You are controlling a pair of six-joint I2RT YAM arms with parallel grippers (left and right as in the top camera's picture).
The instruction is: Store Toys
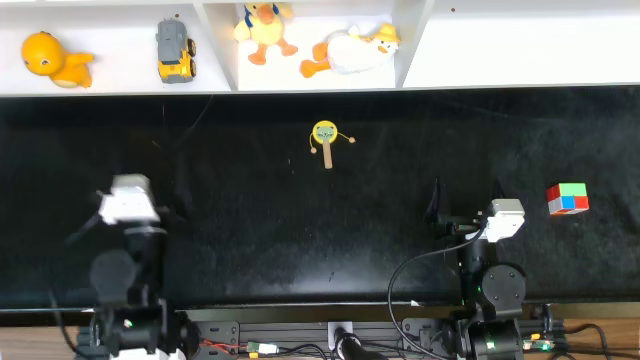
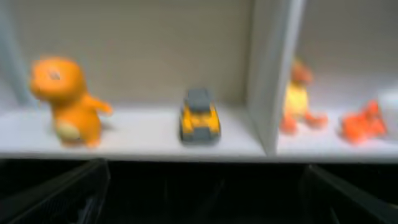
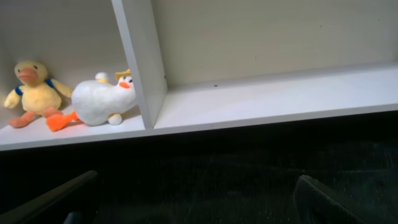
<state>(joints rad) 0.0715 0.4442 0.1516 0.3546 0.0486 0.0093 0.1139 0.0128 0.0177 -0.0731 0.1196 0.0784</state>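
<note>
We judge the job a little past halfway. Four toys already sit in the shelf [image 1: 500, 50]: an orange figure [image 1: 55, 58] and a yellow truck [image 1: 175, 52] in its left compartment, a yellow duck [image 1: 264, 28] and a white goose [image 1: 350, 50] in its middle one. Two toys are not yet stored. The rattle drum [image 1: 325, 138] lies on the black mat [image 1: 230, 230] near the front of the shelf, opposite the middle compartment. The colour cube [image 1: 567, 199] sits well out from the shelf, off its right-hand compartment.

The rattle's long axis runs roughly square to the shelf front, with its round head toward the shelf and its stick pointing away.

The left gripper [image 2: 199, 205] and the right gripper [image 3: 193, 205] both face the shelf from well back, jaws spread wide and holding nothing.
</note>
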